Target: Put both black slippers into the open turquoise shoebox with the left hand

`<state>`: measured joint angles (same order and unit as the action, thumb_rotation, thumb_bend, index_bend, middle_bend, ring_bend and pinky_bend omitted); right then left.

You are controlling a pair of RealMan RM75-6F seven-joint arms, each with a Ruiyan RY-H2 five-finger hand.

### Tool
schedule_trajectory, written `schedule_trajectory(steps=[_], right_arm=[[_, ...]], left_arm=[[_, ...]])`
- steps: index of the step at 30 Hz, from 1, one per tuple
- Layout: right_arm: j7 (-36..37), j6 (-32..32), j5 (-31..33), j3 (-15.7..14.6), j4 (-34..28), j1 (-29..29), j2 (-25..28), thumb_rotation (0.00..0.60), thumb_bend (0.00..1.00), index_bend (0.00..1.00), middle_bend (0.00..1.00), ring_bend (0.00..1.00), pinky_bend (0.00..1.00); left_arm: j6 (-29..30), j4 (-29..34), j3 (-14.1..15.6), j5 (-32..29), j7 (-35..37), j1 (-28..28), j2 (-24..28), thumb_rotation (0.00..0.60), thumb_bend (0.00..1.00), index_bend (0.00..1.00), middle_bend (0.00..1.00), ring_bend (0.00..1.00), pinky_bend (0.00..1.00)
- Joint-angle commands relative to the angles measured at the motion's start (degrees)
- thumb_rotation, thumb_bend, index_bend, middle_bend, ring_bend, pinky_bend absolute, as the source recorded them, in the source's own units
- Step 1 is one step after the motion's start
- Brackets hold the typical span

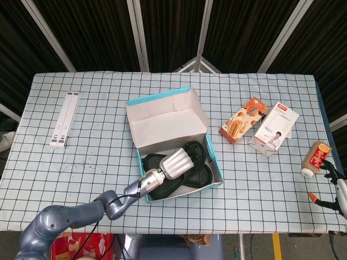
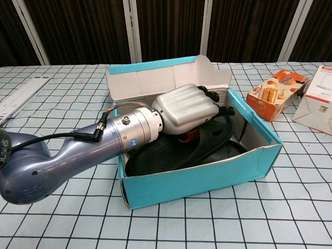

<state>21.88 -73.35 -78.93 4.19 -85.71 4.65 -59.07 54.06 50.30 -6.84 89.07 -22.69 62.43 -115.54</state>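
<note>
**Left hand inside the shoebox, on the upper slipper**

Silver left hand [image 2: 184, 108] is reached into the open turquoise cardboard shoebox [image 2: 207, 179] from the lower left of both frames, palm down, its dark fingers [image 2: 215, 96] curled over the upper black rubber slipper [image 2: 210, 141]. Whether the slipper is actually gripped cannot be told.

In the chest view the upper slipper is seen tilted, lying across the lower black slipper [image 2: 155, 158], which rests flat on the box floor; an orange patch is visible under the palm. From the head view the hand [image 1: 176, 163] hides much of both slippers, the upper running from lower left to upper right of the frame, the lower from upper left to lower right.

Only the head view shows the right hand [image 1: 337, 190], at the lower right edge beside a brown bottle [image 1: 315, 158]; its state cannot be told.
</note>
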Motion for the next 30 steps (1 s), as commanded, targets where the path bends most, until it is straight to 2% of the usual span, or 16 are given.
schedule_trajectory(steps=[1, 3, 5, 9, 12, 14, 17, 25, 30], right_arm=[[-0.1, 0.0, 0.0, 0.0, 0.0, 0.0, 0.0, 0.600, 0.23, 0.12, 0.24, 0.32, 0.33], [-0.2, -0.1, 0.0, 0.0, -0.1, 0.0, 0.0, 0.600, 0.23, 0.12, 0.24, 0.32, 0.33], [-0.2, -0.2, 0.0, 0.0, -0.1, -0.1, 0.0, 0.600, 0.23, 0.12, 0.24, 0.32, 0.33], [-0.2, 0.2, 0.1, 0.0, -0.2, 0.0, 0.1, 0.600, 0.23, 0.12, 0.24, 0.32, 0.33], [-0.3, 0.1, 0.0, -0.1, -0.3, 0.0, 0.1, 0.600, 0.23, 0.12, 0.24, 0.32, 0.33], [-0.4, 0.1, -0.1, -0.1, -0.4, 0.0, 0.1, 0.600, 0.23, 0.12, 0.25, 0.32, 0.33], [-0.4, 0.1, -0.1, -0.1, -0.5, 0.1, 0.2, 0.600, 0.23, 0.13, 0.25, 0.32, 0.33], [-0.2, -0.3, 0.2, 0.2, 0.1, 0.0, -0.2, 0.600, 0.23, 0.14, 0.26, 0.33, 0.33], [-0.2, -0.2, 0.0, 0.1, 0.1, 0.1, -0.3, 0.600, 0.23, 0.14, 0.26, 0.33, 0.33]], left_arm=[[0.1, 1.7, -0.3, 0.2, -0.8, 0.3, 1.3, 0.538, 0.39, 0.09, 0.42, 0.11, 0.19], [-0.2, 3.0, -0.5, 0.0, -1.3, 0.3, 2.3, 0.410, 0.39, 0.05, 0.38, 0.09, 0.19], [-0.7, 5.0, -0.7, -0.3, -2.0, 0.3, 3.7, 0.328, 0.39, 0.04, 0.36, 0.07, 0.19], [-1.7, 9.1, -1.2, -1.2, -4.8, 0.3, 6.5, 0.238, 0.39, 0.02, 0.33, 0.04, 0.19], [-2.2, 14.0, -2.0, -2.4, -8.2, -0.1, 9.9, 0.211, 0.37, 0.01, 0.27, 0.01, 0.18], [-3.2, 16.3, -2.3, -3.9, -10.8, -0.3, 11.2, 0.207, 0.31, 0.00, 0.20, 0.00, 0.16], [-4.3, 18.5, -2.7, -5.7, -14.0, -0.4, 12.3, 0.204, 0.25, 0.00, 0.14, 0.00, 0.14], [-7.3, 23.2, -3.1, -12.6, -23.4, -0.8, 14.6, 0.180, 0.19, 0.00, 0.11, 0.00, 0.14], [-5.9, 24.7, -3.5, -14.3, -25.6, -1.0, 14.8, 0.179, 0.19, 0.00, 0.11, 0.00, 0.14]])
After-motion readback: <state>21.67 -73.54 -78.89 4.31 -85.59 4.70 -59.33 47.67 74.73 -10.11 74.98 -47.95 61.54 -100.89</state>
